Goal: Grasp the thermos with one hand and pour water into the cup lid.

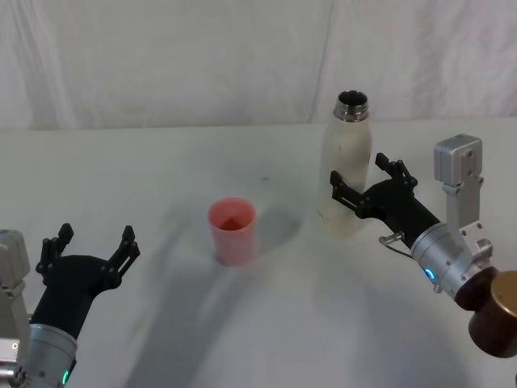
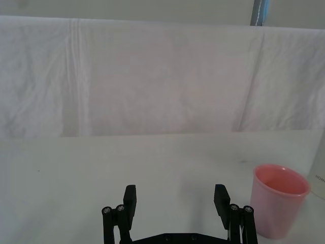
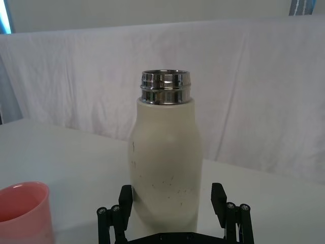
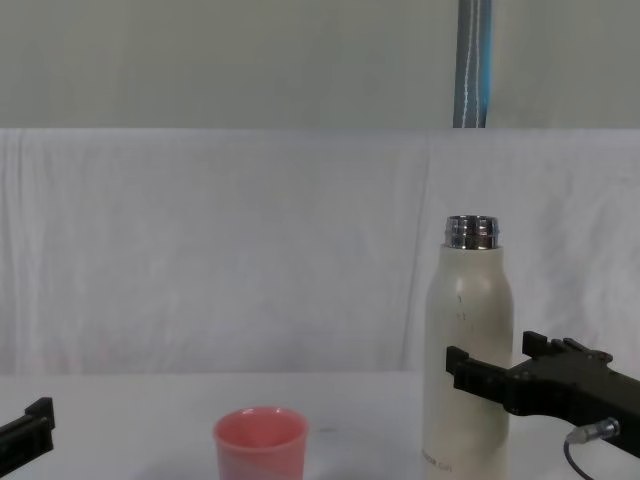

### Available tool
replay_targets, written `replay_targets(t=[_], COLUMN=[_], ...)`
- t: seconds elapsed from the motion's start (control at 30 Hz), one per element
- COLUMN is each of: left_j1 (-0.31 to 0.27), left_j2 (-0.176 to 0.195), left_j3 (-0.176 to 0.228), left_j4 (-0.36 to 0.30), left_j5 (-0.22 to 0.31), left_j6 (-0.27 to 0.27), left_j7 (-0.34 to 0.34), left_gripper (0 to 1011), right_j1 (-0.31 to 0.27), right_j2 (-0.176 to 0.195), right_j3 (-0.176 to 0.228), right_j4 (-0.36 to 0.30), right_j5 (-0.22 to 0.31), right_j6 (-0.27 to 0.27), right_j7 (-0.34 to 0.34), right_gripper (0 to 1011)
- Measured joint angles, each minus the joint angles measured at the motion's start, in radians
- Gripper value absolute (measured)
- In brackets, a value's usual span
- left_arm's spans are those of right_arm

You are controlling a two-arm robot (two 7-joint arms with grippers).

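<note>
The cream-white thermos [image 1: 346, 174] stands upright on the white table with its steel neck uncapped. My right gripper [image 1: 364, 178] is open around its lower body, one finger on each side; in the right wrist view the thermos [image 3: 165, 162] sits between the fingers [image 3: 218, 195], with a small gap on one side. The salmon-pink cup lid [image 1: 233, 230] stands upright to the thermos's left. My left gripper [image 1: 95, 239] hovers open and empty near the front left, well short of the cup lid [image 2: 278, 201]. In the chest view the thermos [image 4: 467, 350] towers over the cup lid [image 4: 260, 443].
A white cloth backdrop [image 1: 202, 65] hangs behind the table. A metal pole [image 4: 473, 60] rises behind the cloth. A brown cylindrical part [image 1: 495, 314] of my right arm sits at the lower right. Bare tabletop [image 1: 161, 162] lies between and behind the two objects.
</note>
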Motion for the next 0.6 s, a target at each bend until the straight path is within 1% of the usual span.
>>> replay_targets(t=[0.4,0.6], left_j1=[0.000,0.000], left_j2=[0.000,0.000], left_j3=[0.000,0.000], left_j4=[0.000,0.000], left_j5=[0.000,0.000], left_j6=[0.000,0.000], left_j7=[0.000,0.000], left_gripper=[1001,1001], right_j1=[0.033,0.042], right_j2=[-0.020,-0.024], right_j3=[0.000,0.000], right_j4=[0.053,0.062], right_j5=[0.000,0.000], right_j6=[-0.004,-0.004], right_j7=[-0.004,-0.002], right_gripper=[1000,1000])
